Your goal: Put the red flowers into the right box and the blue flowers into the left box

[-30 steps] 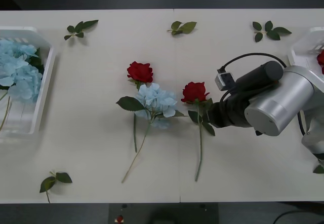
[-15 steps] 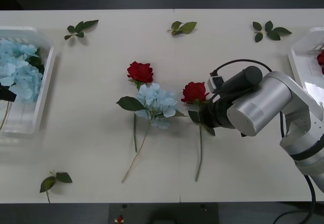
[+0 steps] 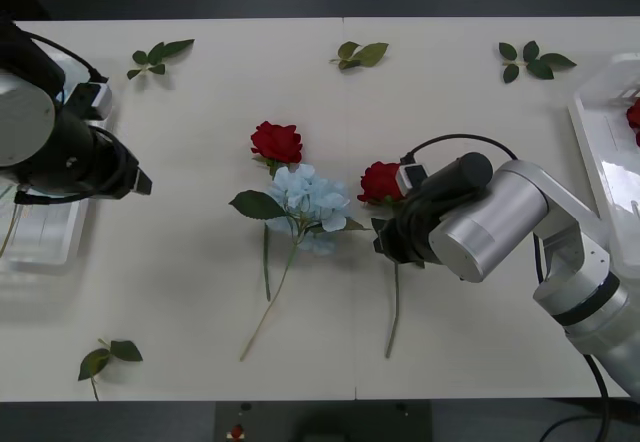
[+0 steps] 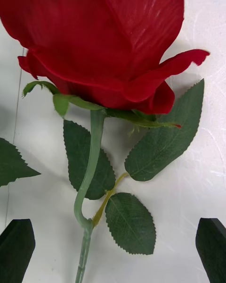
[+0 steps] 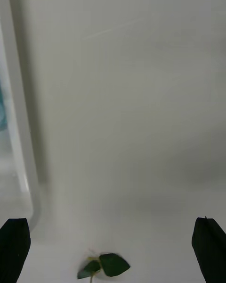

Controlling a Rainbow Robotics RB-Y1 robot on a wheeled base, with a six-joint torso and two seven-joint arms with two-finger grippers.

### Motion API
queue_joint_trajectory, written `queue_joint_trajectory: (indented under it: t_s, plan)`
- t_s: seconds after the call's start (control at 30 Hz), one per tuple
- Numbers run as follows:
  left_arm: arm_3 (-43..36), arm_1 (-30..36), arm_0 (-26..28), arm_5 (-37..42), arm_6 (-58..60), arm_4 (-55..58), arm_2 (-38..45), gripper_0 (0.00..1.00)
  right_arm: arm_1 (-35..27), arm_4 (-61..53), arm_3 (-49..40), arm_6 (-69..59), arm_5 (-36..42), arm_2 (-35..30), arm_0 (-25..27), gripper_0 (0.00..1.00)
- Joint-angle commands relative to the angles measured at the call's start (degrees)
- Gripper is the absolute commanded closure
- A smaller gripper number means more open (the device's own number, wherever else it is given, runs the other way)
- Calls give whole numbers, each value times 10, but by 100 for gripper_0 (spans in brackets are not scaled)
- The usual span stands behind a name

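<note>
- Step in hand: reaching for rose (image 3: 385,181) lying mid-table, well apart from right box (image 3: 600,132).
- Right gripper (image 4: 113,250) spread wide, straddling stem, nothing grasped.
- Next: lower, clench on stem.
- Left gripper (image 5: 113,250) released, beside left box (image 5: 21,160).

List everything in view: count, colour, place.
red flowers: two on the table centre, one in the right box
blue flowers: one, pale blue, on the table centre between the two roses; more in the left box
right box: one, white, right edge
left box: one, white, left edge, partly behind the left arm
leaf sprigs: four, green, three along the far edge, one near-left
table: one, cream
right tool: open, fingers either side of a rose stem
left tool: open, above the table by the left box
</note>
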Motion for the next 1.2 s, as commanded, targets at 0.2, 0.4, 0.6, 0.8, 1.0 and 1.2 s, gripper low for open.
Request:
queue_joint_trajectory:
  t_s: [0.2,0.4,0.6,0.8,1.0,1.2]
  plan:
    - [22,-64,-56,-32,60,-63,-74,0,26,10,22,10,-26,-3,-5,0]
    - [116,-105,-88,-97,55,-76,-99,0,35,12,35,11,-36,-3,-5,0]
    - [181,-141,-114,-143,55,-126,-122,0,44,14,42,12,-44,-2,-6,16]
    - [250,-164,-136,-194,54,-141,-133,0,50,14,47,12,-48,-2,-8,49]
    - [303,-178,-156,-231,55,-158,-167,0,51,15,50,12,-48,-2,-10,76]
    - [332,-201,-166,-239,53,-169,-179,0,50,18,49,12,-48,-4,-12,97]
